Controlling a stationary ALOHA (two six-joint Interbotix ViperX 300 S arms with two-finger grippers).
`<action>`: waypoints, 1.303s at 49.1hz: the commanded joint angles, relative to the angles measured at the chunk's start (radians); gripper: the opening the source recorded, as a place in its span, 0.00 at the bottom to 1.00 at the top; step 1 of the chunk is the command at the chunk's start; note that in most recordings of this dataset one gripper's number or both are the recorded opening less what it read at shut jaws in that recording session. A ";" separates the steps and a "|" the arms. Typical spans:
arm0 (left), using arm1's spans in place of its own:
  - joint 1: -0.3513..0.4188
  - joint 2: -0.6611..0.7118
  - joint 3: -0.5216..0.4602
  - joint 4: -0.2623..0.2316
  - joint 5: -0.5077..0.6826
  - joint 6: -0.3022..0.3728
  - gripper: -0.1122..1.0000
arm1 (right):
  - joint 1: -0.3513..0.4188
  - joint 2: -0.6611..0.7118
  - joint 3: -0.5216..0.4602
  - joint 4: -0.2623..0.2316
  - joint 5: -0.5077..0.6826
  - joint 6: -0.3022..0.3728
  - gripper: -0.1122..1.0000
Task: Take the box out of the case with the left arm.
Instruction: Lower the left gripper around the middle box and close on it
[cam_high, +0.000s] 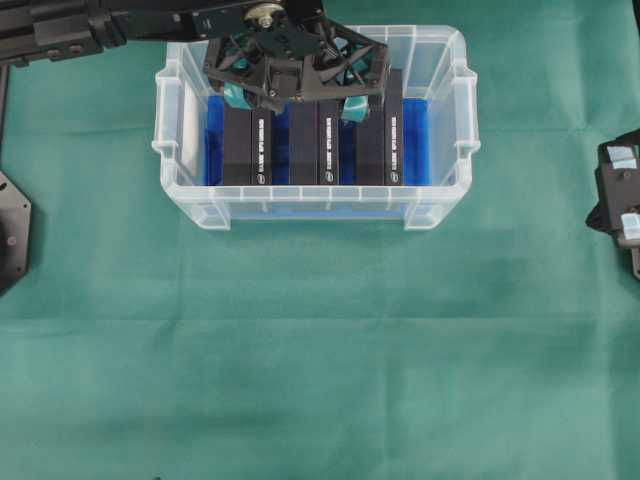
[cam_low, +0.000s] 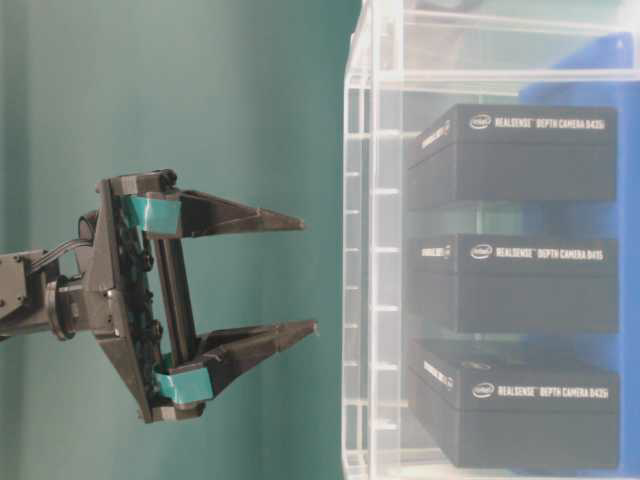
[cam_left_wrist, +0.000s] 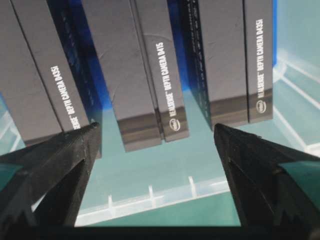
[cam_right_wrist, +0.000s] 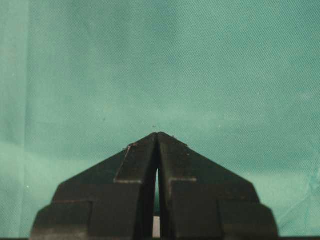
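The clear case (cam_high: 315, 212) with a blue bottom holds three black boxes side by side: left (cam_high: 247, 150), middle (cam_high: 313, 150) and right (cam_high: 380, 150). My left gripper (cam_high: 295, 100), with teal pads, hangs open and empty over the far part of the case, its fingers spanning the middle box (cam_left_wrist: 145, 75). In the table-level view the left gripper (cam_low: 308, 274) hangs just above the case rim (cam_low: 375, 250), touching no box. In the left wrist view its jaws (cam_left_wrist: 156, 126) are wide apart. My right gripper (cam_high: 620, 205) rests at the right edge, shut and empty (cam_right_wrist: 157, 134).
Green cloth (cam_high: 320, 350) covers the table around the case. A black arm base (cam_high: 12, 225) sits at the left edge. The left arm's link (cam_high: 120, 20) runs along the top left.
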 joint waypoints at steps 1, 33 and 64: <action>0.006 -0.017 -0.006 0.006 -0.008 -0.002 0.96 | -0.002 0.003 -0.028 0.003 -0.003 0.003 0.09; 0.023 0.040 0.086 0.005 -0.133 -0.028 0.96 | 0.000 0.002 -0.029 0.006 -0.003 0.005 0.09; 0.018 0.049 0.115 0.006 -0.153 -0.071 0.96 | -0.002 0.002 -0.031 0.008 0.000 0.005 0.09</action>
